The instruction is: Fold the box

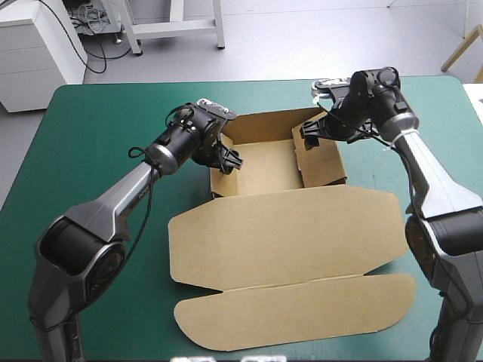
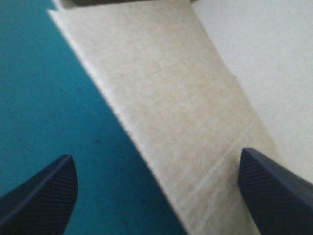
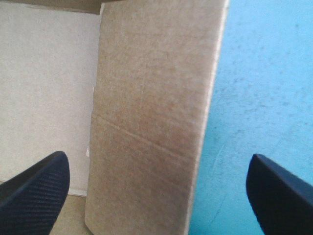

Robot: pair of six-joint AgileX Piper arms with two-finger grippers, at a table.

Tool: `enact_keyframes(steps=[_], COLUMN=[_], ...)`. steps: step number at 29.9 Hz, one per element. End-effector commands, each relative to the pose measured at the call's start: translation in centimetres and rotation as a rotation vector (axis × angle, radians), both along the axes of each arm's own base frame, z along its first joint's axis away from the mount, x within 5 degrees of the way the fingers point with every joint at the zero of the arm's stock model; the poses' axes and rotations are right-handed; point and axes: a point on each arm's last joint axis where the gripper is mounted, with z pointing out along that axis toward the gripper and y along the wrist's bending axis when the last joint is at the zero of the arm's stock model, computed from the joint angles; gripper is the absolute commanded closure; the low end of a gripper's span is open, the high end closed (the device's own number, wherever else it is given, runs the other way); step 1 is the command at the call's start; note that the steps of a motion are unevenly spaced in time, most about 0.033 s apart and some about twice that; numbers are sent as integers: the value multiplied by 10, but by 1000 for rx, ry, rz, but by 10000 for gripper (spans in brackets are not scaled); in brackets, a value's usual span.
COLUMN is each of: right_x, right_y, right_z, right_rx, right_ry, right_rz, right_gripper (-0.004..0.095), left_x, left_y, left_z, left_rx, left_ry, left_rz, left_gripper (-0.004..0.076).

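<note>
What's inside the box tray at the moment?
Only bare brown board shows inside the box. The left claw and right claw, both open, straddle its side walls. The left wrist hides the inner left corner.

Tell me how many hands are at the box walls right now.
2. The left hand straddles the left wall of the box, open; the right hand straddles the right wall, open. Neither is gripping the board yet.

The table [image 1: 423, 113] wore a teal-green cover [image 1: 98, 128]. At its middle lay the brown box [image 1: 287, 234] (walls raised at the far end, lid spread flat toward the near edge).
</note>
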Motion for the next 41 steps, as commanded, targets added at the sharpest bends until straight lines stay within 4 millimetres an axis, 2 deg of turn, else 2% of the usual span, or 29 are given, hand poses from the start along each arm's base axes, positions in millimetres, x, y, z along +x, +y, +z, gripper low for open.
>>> enact_keyframes(steps=[1, 8, 13, 18, 23, 27, 31, 35, 41], right_x=[-24, -64, -94, -110, -108, -102, -93, -78, -46], right_y=[-9, -19, -26, -30, -29, -28, -27, -23, -16], right_z=[62, 116, 148, 162, 160, 155, 146, 130, 93], right_rx=[25, 41, 43, 42, 39, 38, 25, 11, -10], right_ry=[-196, -345, -442, -486, -471, -458, -435, -385, -286], right_rz=[-4, 8, 26, 34, 35, 34, 33, 32, 35], right_gripper=[7, 7, 7, 7, 7, 7, 7, 7, 7], left_x=[-16, -45, -74, -108, -135, -154, -170, -185, -204], left_y=[11, 31, 54, 79, 98, 110, 120, 129, 141], left_z=[63, 112, 154, 185, 203, 202, 186, 162, 123], left_rx=[-63, -61, -46, -20, -12, -10, 14, 39, 38], left_ry=[-166, -232, -347, -391, -414, -415, -374, -325, -276], left_rz=[-8, -39, -55, -71, -61, -64, -69, -74, -47], left_gripper=[88, 88, 106, 184, 351, 542, 714, 734, 734])
